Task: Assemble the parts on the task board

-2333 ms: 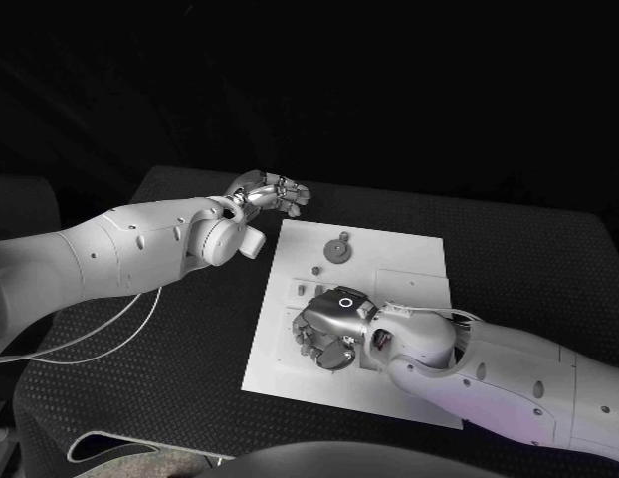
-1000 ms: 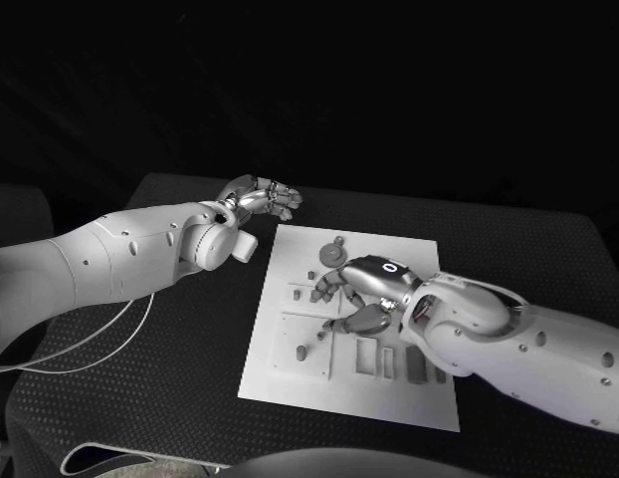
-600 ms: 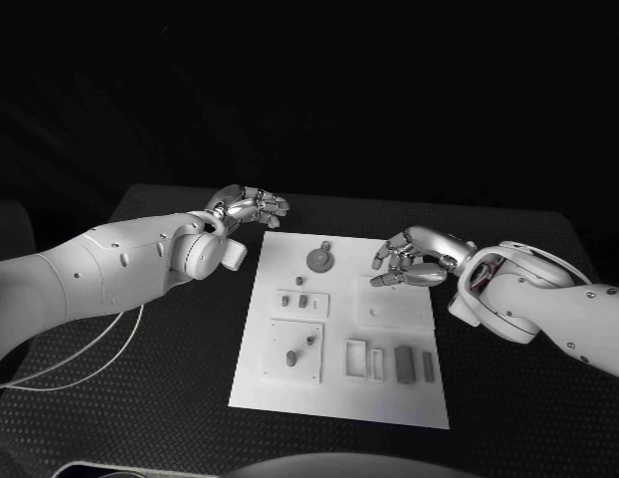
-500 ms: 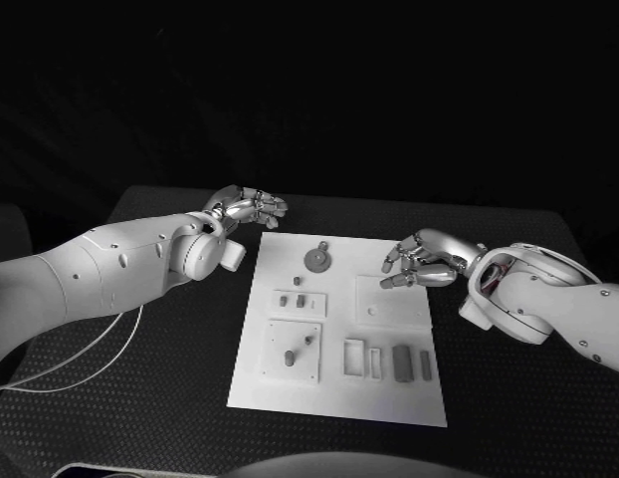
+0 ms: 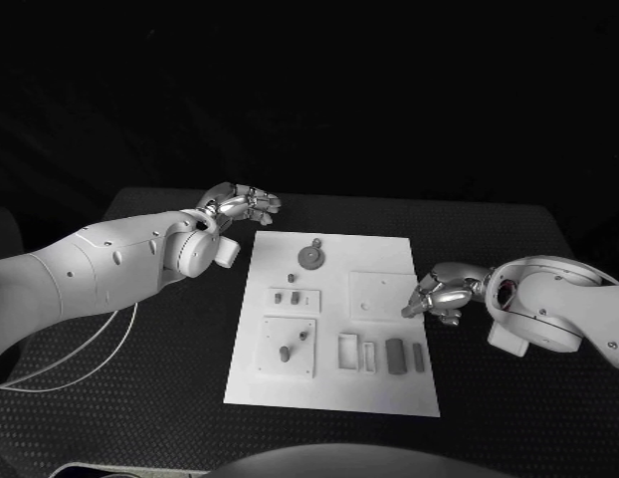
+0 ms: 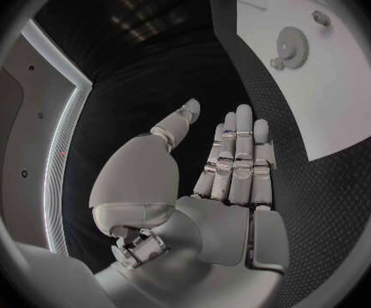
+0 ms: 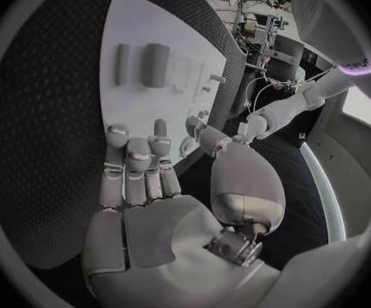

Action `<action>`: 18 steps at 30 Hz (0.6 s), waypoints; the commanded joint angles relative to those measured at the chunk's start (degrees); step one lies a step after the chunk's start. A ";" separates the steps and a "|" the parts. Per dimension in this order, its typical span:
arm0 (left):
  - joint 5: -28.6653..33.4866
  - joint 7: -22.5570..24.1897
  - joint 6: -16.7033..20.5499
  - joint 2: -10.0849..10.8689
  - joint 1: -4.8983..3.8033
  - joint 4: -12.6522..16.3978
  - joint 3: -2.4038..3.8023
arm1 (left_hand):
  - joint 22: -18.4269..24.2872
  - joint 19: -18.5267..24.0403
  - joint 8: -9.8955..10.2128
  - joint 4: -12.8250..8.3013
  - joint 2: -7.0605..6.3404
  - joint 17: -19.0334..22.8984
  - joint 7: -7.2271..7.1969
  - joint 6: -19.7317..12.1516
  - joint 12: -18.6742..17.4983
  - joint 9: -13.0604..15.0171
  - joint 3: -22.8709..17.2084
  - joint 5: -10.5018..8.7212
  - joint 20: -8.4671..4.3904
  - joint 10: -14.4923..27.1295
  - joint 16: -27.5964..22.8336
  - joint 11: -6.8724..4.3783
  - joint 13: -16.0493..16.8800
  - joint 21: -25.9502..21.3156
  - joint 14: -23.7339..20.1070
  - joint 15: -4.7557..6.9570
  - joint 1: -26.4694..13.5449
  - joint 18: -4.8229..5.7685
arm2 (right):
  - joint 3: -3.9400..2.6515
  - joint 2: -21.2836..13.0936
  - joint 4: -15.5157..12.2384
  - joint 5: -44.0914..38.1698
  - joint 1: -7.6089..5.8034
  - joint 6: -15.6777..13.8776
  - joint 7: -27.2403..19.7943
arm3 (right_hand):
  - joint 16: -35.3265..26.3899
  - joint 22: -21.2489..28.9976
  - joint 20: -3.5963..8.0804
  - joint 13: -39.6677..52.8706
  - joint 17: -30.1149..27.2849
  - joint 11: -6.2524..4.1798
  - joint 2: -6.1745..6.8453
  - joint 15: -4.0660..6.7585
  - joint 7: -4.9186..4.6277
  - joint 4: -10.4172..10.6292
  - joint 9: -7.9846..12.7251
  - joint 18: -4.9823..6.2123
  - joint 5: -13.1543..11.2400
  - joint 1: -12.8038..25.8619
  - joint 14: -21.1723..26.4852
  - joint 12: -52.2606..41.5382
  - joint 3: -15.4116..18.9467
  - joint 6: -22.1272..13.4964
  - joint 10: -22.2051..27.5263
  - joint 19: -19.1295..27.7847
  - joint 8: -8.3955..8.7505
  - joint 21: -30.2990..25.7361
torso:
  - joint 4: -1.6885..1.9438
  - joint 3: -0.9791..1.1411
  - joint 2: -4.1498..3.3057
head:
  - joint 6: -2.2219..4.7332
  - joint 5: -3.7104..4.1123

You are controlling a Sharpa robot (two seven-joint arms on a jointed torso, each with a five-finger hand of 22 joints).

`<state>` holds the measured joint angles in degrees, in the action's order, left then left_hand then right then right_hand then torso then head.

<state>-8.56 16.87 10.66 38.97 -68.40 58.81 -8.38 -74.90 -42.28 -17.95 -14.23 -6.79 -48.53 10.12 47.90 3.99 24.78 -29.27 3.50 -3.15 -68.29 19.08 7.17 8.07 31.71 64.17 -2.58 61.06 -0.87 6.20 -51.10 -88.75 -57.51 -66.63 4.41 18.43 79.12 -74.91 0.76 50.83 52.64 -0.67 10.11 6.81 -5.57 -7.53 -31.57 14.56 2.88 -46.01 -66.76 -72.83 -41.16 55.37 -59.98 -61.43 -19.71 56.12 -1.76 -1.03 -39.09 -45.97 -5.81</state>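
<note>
Change: my right hand [image 5: 439, 296] has pulled off the task board [image 5: 335, 388] since 2.3 s ago, when it lay over the board's middle; it now sits just past the board's right edge, at the right centre of the head view. My left hand [image 5: 241, 203] holds much the same spot.
Board axis: long axis runs from the lower centre of the head view up toward the upper centre, tilted slightly.
Parts: a grey gear [image 5: 309, 257] lies near the board's top end; two small pegs [image 5: 290, 296] sit left of centre; two grey bars [image 5: 406, 356] lie side by side at lower right, long axes along the board's own.
Board to hands: my left hand hovers off the top left corner, over the black table [image 5: 137, 398]; my right hand is beside the right edge.
Left hand: released, fingers straight and together, thumb apart, nothing in it.
Right hand: released, fingers loosely extended, palm bare.
Writing: none I can read.
</note>
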 commanded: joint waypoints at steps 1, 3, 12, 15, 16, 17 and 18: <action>0.50 0.52 -0.90 0.00 -0.01 0.18 0.04 | -1.04 -0.07 -0.37 0.42 0.18 -0.08 0.26 -0.10 0.12 -0.06 0.09 -0.27 0.05 -0.20 -0.24 -0.01 -0.09 -0.40 0.23 -0.01 -0.43 -0.15 | 0.72 0.16 -0.87 4.05 0.04 6.08 8.22 | 0.20 -1.23 0.33 0.26 0.27 0.31 0.07 -0.33 -0.47 -0.15 0.10 0.44 -0.10 0.78 0.05 -0.28 -0.39 -0.90 0.19 0.18 0.62 0.52 | -0.26 0.03 0.45 | -0.35 0.22; 0.50 0.53 -0.96 -0.05 -0.01 0.18 0.04 | -1.04 -0.07 -0.37 0.45 0.17 -0.08 0.26 -0.10 0.12 -0.06 0.11 -0.27 0.05 -0.20 -0.25 -0.01 -0.09 -0.40 0.23 -0.02 -0.48 -0.14 | 0.87 0.30 -1.19 3.69 0.04 6.55 9.38 | 0.19 -1.22 0.34 0.37 0.39 0.43 0.03 -0.45 -0.60 -0.20 0.16 0.44 -0.10 1.20 0.04 -0.34 -0.43 -1.13 0.23 0.28 0.85 0.67 | -0.34 0.02 0.59 | -0.51 0.30; 0.51 0.42 -1.28 -0.13 0.09 0.39 0.03 | -1.04 -0.05 -0.40 0.57 0.18 -0.10 0.26 -0.11 0.12 -0.07 0.19 -0.27 0.07 -0.21 -0.28 -0.01 -0.10 -0.42 0.21 -0.03 -0.66 -0.13 | 2.94 1.42 -1.50 2.78 0.04 6.43 11.42 | 0.09 -1.09 0.20 0.83 1.05 0.65 -0.66 -0.71 -0.79 1.57 0.26 0.44 -0.10 6.59 0.00 -0.43 0.44 -1.03 0.36 0.80 1.34 1.37 | -0.50 -0.14 0.87 | -1.11 0.52; 0.51 0.41 -1.37 -0.09 0.09 0.45 0.03 | -1.05 -0.04 -0.41 0.61 0.18 -0.10 0.26 -0.11 0.12 -0.08 0.22 -0.28 0.07 -0.21 -0.30 -0.01 -0.10 -0.43 0.20 -0.04 -0.73 -0.13 | 3.44 2.39 -1.73 2.72 0.06 5.12 11.30 | 0.10 -1.13 0.42 1.16 1.54 0.60 -2.27 -0.66 -0.74 -0.35 0.16 0.44 -0.06 9.75 0.12 -0.51 4.06 -1.07 0.59 1.42 1.54 1.86 | -0.51 -0.18 0.87 | -1.16 0.57; 0.51 0.39 -1.39 -0.09 0.09 0.46 0.03 | -1.05 -0.04 -0.41 0.63 0.18 -0.10 0.26 -0.11 0.12 -0.08 0.22 -0.28 0.07 -0.21 -0.30 -0.01 -0.10 -0.43 0.20 -0.04 -0.75 -0.13 | 3.51 2.64 -1.70 2.70 0.07 4.79 11.25 | 0.08 -1.09 0.47 1.19 1.61 0.60 -2.27 -0.65 -0.73 -0.65 0.15 0.44 -0.10 10.05 0.11 -0.51 4.32 -1.04 0.59 1.46 1.57 1.91 | -0.50 -0.17 0.83 | -1.19 0.67; 0.51 0.38 -1.46 -0.10 0.09 0.48 0.03 | -1.05 -0.04 -0.41 0.64 0.19 -0.10 0.26 -0.11 0.12 -0.08 0.23 -0.28 0.07 -0.21 -0.31 -0.01 -0.10 -0.43 0.20 -0.04 -0.76 -0.12 | 3.59 2.96 -1.60 2.54 0.08 4.44 11.23 | 0.07 -1.07 0.49 1.22 1.64 0.58 -2.18 -0.65 -0.73 -0.78 0.14 0.44 -0.10 10.26 0.10 -0.52 4.48 -0.99 0.57 1.47 1.57 1.95 | -0.46 -0.15 0.80 | -1.24 0.72; 0.51 0.36 -1.54 -0.11 0.09 0.50 0.03 | -1.05 -0.03 -0.42 0.67 0.20 -0.10 0.26 -0.11 0.12 -0.08 0.24 -0.27 0.08 -0.21 -0.32 -0.01 -0.10 -0.44 0.19 -0.04 -0.79 -0.12 | 3.63 3.23 -1.44 2.33 0.09 4.68 11.23 | 0.07 -1.06 0.52 1.24 1.68 0.57 -2.05 -0.64 -0.71 -0.91 0.12 0.44 -0.10 10.49 0.07 -0.52 4.66 -0.93 0.55 1.47 1.57 1.99 | -0.45 -0.15 0.79 | -1.25 0.73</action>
<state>-8.43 16.83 10.25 38.95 -68.31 59.12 -8.39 -74.94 -42.28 -18.15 -13.93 -6.56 -48.58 10.12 47.90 3.99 24.79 -28.97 3.50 -3.15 -68.29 19.08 7.16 8.02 31.49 64.17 -2.58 60.84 -0.87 9.80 -48.10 -90.29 -54.91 -66.60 9.02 28.76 79.11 -74.91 1.24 52.00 54.23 -0.41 8.10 6.51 -6.31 -8.47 -31.36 13.85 2.88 -35.95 -66.62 -73.16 -36.83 54.48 -59.57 -60.25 -18.51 57.79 -2.25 -1.17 -38.27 -47.14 -5.19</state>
